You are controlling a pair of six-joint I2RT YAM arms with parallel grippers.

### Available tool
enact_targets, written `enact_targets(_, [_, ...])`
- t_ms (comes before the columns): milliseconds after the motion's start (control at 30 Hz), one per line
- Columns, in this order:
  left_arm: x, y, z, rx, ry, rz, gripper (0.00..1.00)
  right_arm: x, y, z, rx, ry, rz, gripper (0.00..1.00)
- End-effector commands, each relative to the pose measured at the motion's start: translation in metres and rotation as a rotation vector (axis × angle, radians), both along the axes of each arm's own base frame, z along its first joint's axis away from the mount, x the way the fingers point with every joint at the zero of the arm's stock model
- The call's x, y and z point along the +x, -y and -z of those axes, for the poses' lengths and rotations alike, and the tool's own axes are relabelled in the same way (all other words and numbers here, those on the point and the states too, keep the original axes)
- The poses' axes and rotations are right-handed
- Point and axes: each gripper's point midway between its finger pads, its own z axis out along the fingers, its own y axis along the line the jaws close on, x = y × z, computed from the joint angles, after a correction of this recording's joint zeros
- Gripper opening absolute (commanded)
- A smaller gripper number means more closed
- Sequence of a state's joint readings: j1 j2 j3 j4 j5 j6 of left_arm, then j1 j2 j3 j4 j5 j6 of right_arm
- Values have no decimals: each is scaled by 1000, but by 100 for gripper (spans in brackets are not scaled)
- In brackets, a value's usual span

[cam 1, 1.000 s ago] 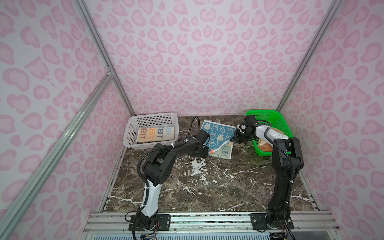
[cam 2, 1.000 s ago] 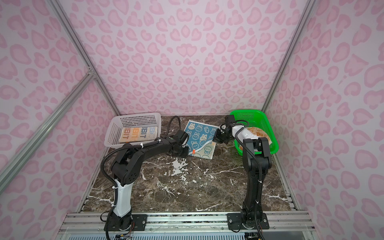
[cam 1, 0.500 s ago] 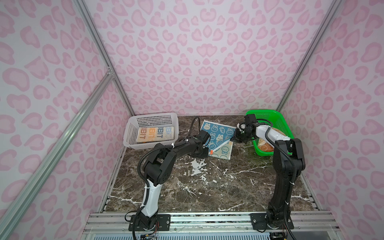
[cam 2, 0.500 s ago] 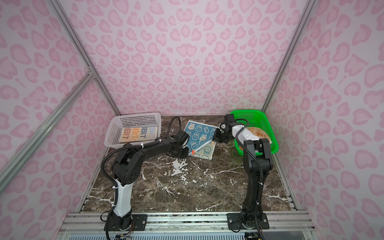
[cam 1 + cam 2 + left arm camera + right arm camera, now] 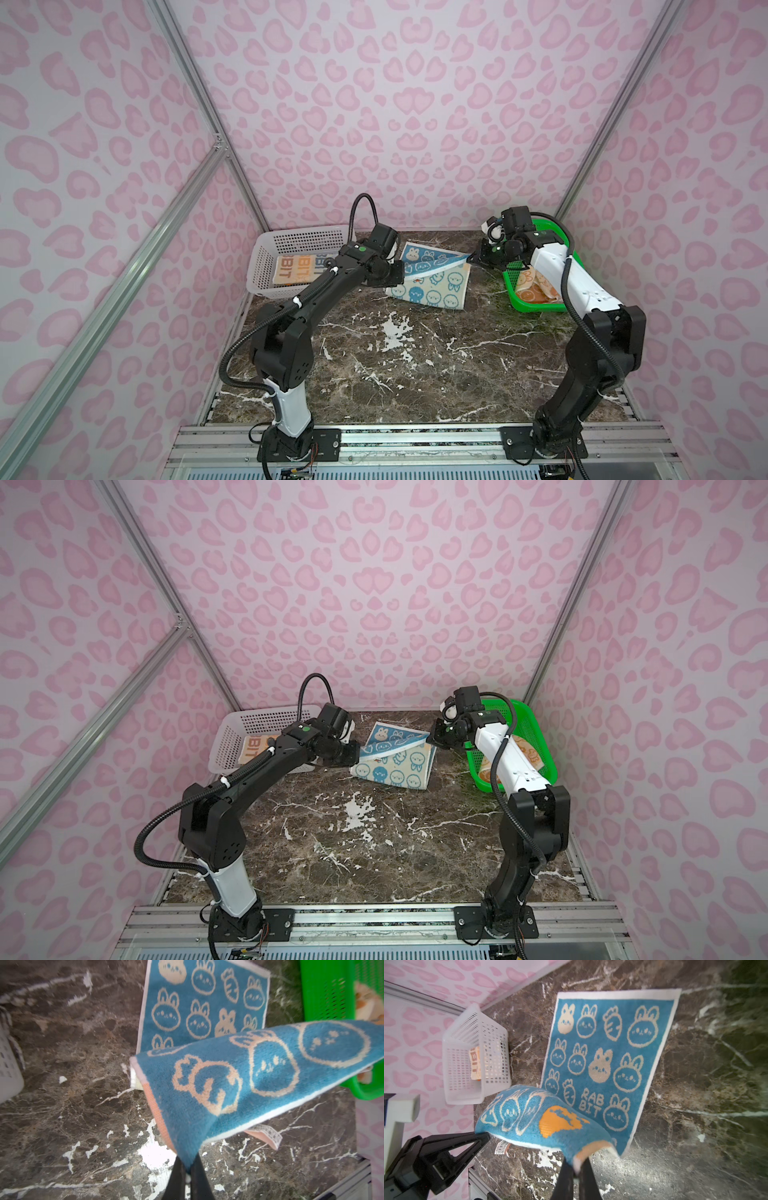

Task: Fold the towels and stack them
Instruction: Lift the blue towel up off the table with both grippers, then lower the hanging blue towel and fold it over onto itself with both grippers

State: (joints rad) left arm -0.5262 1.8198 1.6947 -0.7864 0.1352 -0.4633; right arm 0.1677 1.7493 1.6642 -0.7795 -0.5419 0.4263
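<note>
A: How far along does the folding look?
B: About a third, I'd say. The cream towel (image 5: 296, 270) lies flat and squared in the white basket (image 5: 299, 237) at the back left, so I take that one as folded and put away

A: And the teal one?
B: The teal towel (image 5: 432, 255) is the one in hand. It sits on the marble table (image 5: 395, 374) between the two baskets. Its far part is flat with the bunnies up, and one edge is raised off the stone. In both top views the raised part shows its teal side

A: What are the pincers doing?
B: The left gripper (image 5: 188, 1165) is pinched together on one corner of that raised edge, with the cloth squeezed between its jaws. The right gripper (image 5: 576, 1165) is clamped on the other corner the same way. The edge runs fairly straight between them

A: So the fold is not made?
B: Not yet. The towel needs to be opened out and laid flat first. Then the folding, and then it goes on top of the cream one

A: Anything else left?
B: The orange towel (image 5: 534, 286) lies rumpled in the green basket (image 5: 540, 308) on the right, not folded as far as I can tell. So one is done, one is being opened out, one is untouched, and no stack is built so far
</note>
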Motion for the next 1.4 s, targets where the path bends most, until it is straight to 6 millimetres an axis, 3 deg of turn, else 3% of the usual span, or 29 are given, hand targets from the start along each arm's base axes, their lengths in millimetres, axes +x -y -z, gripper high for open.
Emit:
enact_targets(0, [6, -8, -56, -49, 81, -28, 3, -4, 1, -42, -1, 72, -6, 0])
enact_targets(167, [10, -24, -161, -132, 305, -83, 3, -24, -9, -139, 12, 268, -59, 0])
enact_targets(233, [1, -33, -196, -158, 387, -95, 3, -40, -14, -172, 2, 347, -87, 0])
enact_targets(333, [-21, -45, -234, -196, 474, -93, 3, -69, -21, -211, 9, 466, -124, 0])
enact_targets(467, [-65, -62, -272, -263, 554, -85, 2, -117, -28, -257, 67, 617, -189, 0])
enact_targets(600, [-110, -82, -293, -320, 569, -94, 2, -164, -27, -296, 149, 738, -242, 0])
enact_targets(700, [-124, -94, -300, -331, 576, -126, 2, -174, -23, -309, 201, 754, -230, 0])
enact_targets(767, [-120, -94, -293, -321, 556, -136, 2, -164, -19, -306, 241, 709, -203, 0])
enact_targets(867, [-92, -91, -255, -254, 465, -173, 2, -131, -11, -274, 243, 593, -123, 0])
enact_targets(1067, [-6, -78, -155, -179, 274, -204, 3, -45, 22, -137, 104, 247, 48, 0])
enact_targets(1200, [51, -70, -100, -155, 192, -206, 3, -5, 25, -79, 69, 146, 74, 0])
enact_targets(1367, [108, -63, -46, -126, 124, -207, 2, 34, 19, -31, 62, 76, 70, 0])
